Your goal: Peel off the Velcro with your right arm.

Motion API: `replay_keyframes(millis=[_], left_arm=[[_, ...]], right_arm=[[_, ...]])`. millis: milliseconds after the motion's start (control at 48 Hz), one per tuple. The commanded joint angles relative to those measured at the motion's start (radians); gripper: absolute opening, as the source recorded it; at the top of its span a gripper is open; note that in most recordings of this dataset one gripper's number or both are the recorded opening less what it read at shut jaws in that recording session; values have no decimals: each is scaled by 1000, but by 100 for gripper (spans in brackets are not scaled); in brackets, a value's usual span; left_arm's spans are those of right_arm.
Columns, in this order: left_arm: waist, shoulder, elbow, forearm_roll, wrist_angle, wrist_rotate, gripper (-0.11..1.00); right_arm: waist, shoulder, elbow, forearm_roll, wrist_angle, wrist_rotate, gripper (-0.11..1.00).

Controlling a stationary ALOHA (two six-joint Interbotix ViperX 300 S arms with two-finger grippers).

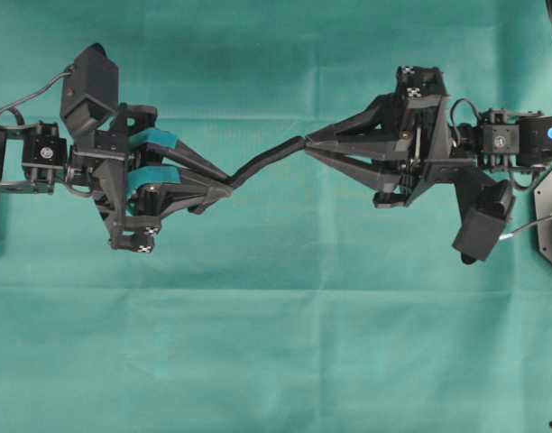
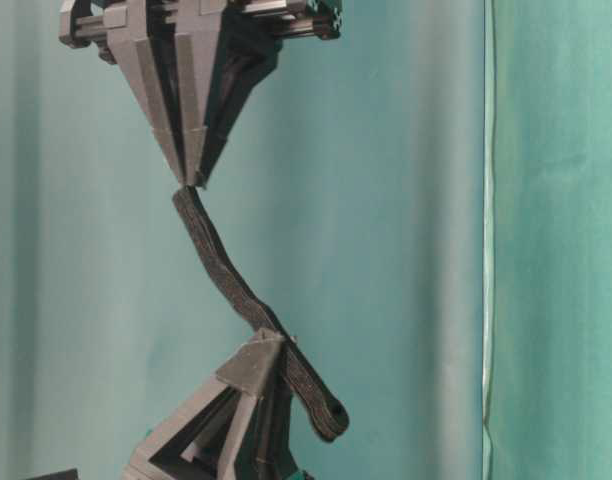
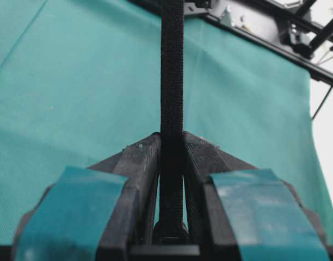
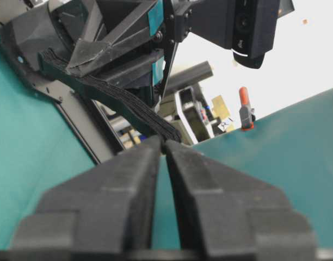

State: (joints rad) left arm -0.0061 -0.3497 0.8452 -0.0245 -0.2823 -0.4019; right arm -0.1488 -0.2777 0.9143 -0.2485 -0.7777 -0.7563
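Overhead exterior: Velcro [image 1: 267, 159] strung between both pincers above the green-covered tabletop [image 1: 276, 343], sagging in a gentle S. Right pincer [image 1: 305, 144], plain dark grey fingers, clamped tight on one strip end. Left pincer [image 1: 227, 189], teal-taped, pinched closed on the other end, strip tail poking out past the fingertips in the table-level view.

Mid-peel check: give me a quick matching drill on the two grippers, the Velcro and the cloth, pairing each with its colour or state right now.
1 left gripper
2 right gripper
3 Velcro
4 cloth

A plain dark fingers, shut on one strip end
B teal, under both arms
C teal-taped fingers, shut on the strip
D black, spanning between the grippers

Pairs: 1-C, 2-A, 3-D, 4-B
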Motion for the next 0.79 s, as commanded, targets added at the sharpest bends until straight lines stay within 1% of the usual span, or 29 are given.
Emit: replay_keyframes(millis=[0, 208, 771], left_arm=[[3, -18, -9, 0, -11, 0, 10], [2, -17, -9, 0, -11, 0, 10], [3, -18, -11, 0, -11, 2, 10]], right_arm=[[-2, -5, -17, 3, -17, 2, -6], [-2, -5, -14, 3, -26, 0, -9], [-2, -3, 6, 3, -26, 2, -9]])
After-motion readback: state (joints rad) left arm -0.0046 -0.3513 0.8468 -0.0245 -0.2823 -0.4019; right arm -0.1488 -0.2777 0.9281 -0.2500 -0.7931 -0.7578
